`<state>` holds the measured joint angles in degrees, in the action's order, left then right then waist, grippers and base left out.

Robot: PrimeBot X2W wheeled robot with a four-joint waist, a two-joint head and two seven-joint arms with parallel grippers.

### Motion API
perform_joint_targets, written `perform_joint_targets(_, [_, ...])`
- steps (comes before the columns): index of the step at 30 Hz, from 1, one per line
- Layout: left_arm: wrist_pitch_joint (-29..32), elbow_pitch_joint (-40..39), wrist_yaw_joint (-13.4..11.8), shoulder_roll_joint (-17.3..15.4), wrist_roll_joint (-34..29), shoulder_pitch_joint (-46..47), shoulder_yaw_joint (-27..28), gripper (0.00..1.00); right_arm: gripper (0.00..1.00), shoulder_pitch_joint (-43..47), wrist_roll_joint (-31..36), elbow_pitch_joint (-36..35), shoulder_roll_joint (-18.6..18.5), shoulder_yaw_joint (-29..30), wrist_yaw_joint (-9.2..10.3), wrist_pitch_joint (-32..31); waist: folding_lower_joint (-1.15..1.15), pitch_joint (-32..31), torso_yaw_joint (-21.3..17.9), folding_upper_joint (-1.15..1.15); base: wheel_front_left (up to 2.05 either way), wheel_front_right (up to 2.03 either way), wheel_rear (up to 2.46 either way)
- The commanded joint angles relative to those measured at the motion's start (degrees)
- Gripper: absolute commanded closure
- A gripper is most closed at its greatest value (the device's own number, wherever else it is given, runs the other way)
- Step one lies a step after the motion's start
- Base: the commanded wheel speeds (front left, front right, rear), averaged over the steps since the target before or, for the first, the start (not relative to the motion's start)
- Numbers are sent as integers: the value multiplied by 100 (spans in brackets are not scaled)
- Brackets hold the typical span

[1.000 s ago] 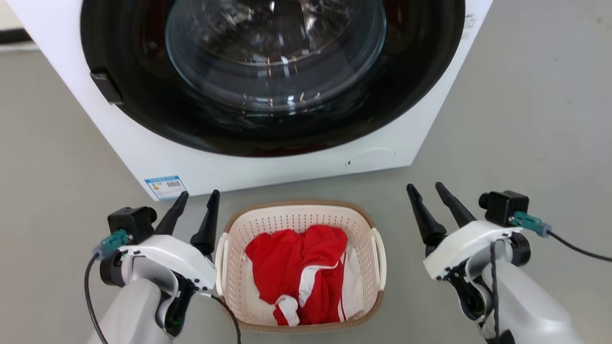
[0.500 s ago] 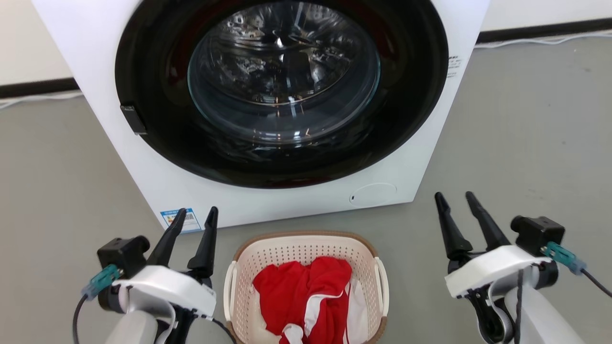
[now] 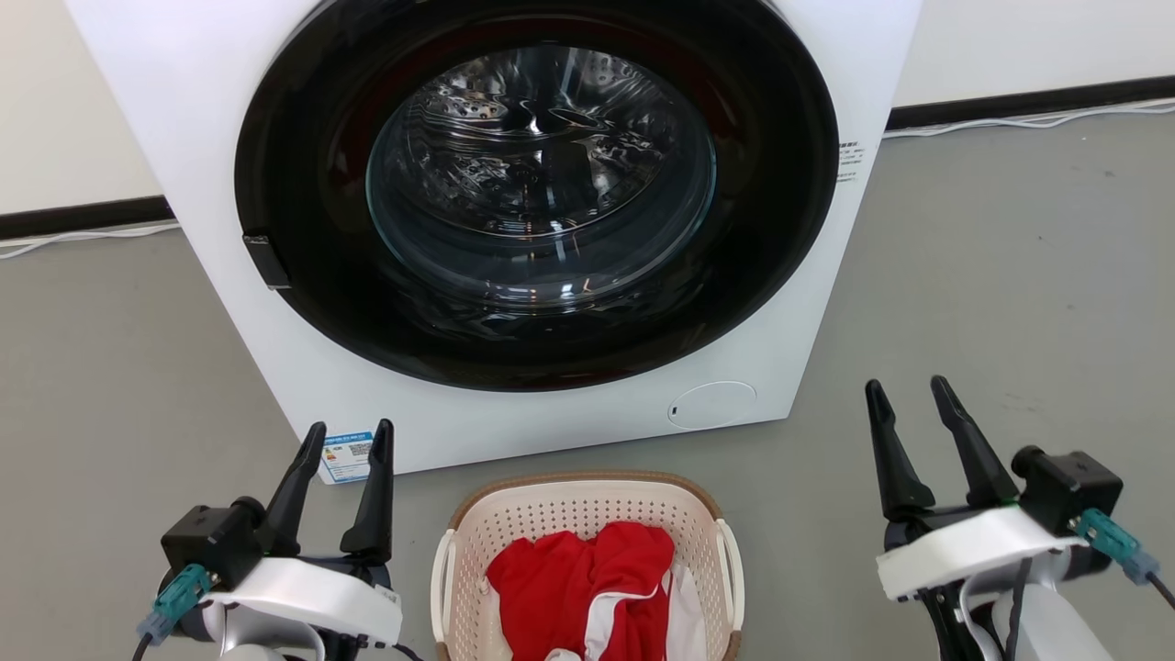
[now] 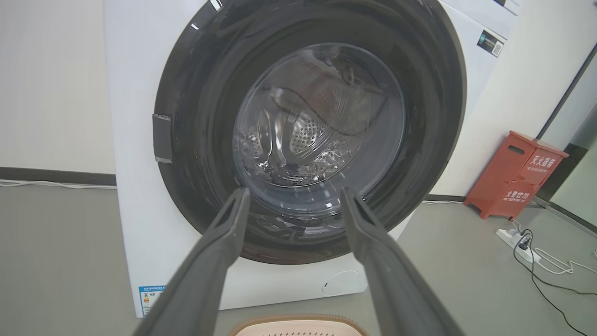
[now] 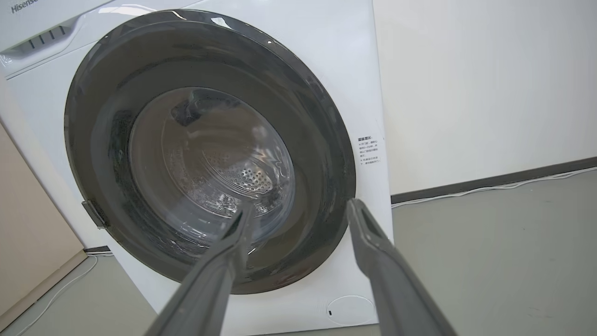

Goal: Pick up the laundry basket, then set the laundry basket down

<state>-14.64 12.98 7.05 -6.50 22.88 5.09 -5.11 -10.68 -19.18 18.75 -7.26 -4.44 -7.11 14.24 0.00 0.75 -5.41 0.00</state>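
The laundry basket [image 3: 587,514], cream-white with a brown rim, stands on the grey floor at the bottom centre of the head view, cut off by the frame edge. Red and white clothes [image 3: 592,583] lie in it. Its white loop handles [image 3: 443,574] run along both sides. My left gripper [image 3: 349,436] is open to the left of the basket, apart from it, fingers pointing at the washer. My right gripper [image 3: 909,395] is open well to the right, also holding nothing. The basket's far rim [image 4: 298,321] peeks in at the bottom of the left wrist view between the open fingers [image 4: 224,233].
A white front-loading washer [image 3: 514,211] with a shut dark round door stands right behind the basket. A red box [image 4: 515,175] and a power strip with cables [image 4: 522,238] sit by the wall to the washer's right. Open grey floor lies on both sides.
The head camera has tilted up, so the basket and washer slid down the picture. Both grippers have spread outward from the basket, the left one leaving the left handle, and stay open.
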Motion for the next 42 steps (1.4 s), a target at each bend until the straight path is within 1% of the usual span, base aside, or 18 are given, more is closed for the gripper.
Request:
perform_joint_targets(1, [-36, -189, -43, -25, -98, 90, 247, 0, 0, 12, 75, -188, 6, -49, -37, 75, 0, 2, 12, 0, 0, 0, 0])
perform_joint_targets(8, [-36, -222, -1, 114, -260, 44, 436, 0, 0, 76, 235, -289, 75, 166, -37, 75, 0, 31, 55, 0, 0, 0, 0])
perform_joint_targets(25, [-36, -137, 41, 224, -362, 86, 536, 0, 0, 66, 314, -276, 151, 189, -37, 75, 0, 69, 17, 0, 0, 0, 0])
perform_joint_targets(32, [-36, -50, 43, 233, -230, 77, 471, 0, 0, 61, 306, -287, 155, 180, -37, 75, 0, 80, -12, 0, 0, 0, 0])
perform_joint_targets(33, [0, 70, 10, 273, -224, -91, 311, 100, 100, 131, 262, -131, 161, 283, 0, 6, 0, 81, -12, 0, 0, 0, 0])
perform_joint_targets(35, [2, 232, 9, 301, -182, -143, 300, 100, 100, 177, 260, -19, 187, 266, 4, 3, 0, 80, -15, 0, 0, 0, 0])
perform_joint_targets(38, [56, 233, 10, 302, -19, -131, 329, 100, 100, 174, 86, -22, 193, 288, 3, -49, 2, 76, -4, 0, 0, 0, 0])
perform_joint_targets(42, [128, 223, 11, 304, 213, -131, 356, 100, 100, 193, -159, -45, 201, 318, 2, -118, 13, 59, 16, 0, 0, 0, 0])
